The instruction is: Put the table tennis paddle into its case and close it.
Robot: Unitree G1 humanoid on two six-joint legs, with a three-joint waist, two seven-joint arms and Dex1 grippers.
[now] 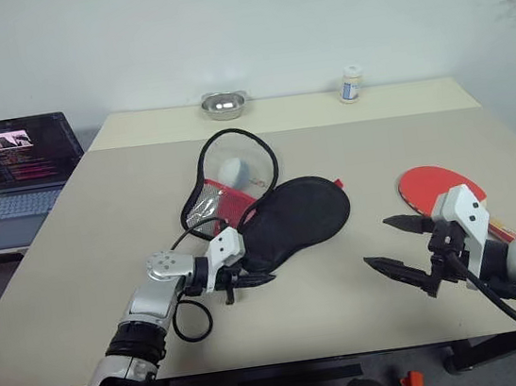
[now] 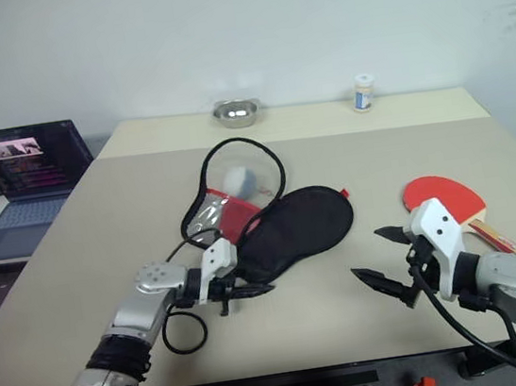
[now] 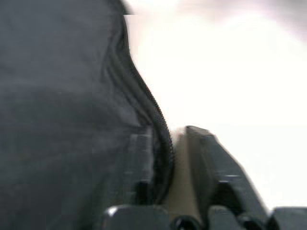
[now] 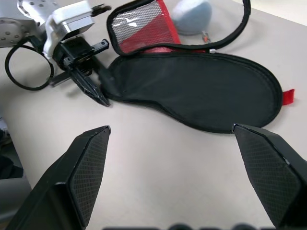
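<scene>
Case [image 1: 285, 220] unzipped on table [image 1: 78, 274], paddle [image 1: 428, 185] outside it — left fingers [image 4: 98, 91] are open around its edge, right fingers [image 4: 91, 167] spread wide, empty.

Even, soft overhead light with faint shadows; the left wrist view is blurred, its bright background washed out.

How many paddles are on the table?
1. The paddle lies at the right side of the table, partly behind the right gripper. The open case sits in the middle; I can't see all the way inside it.
</scene>
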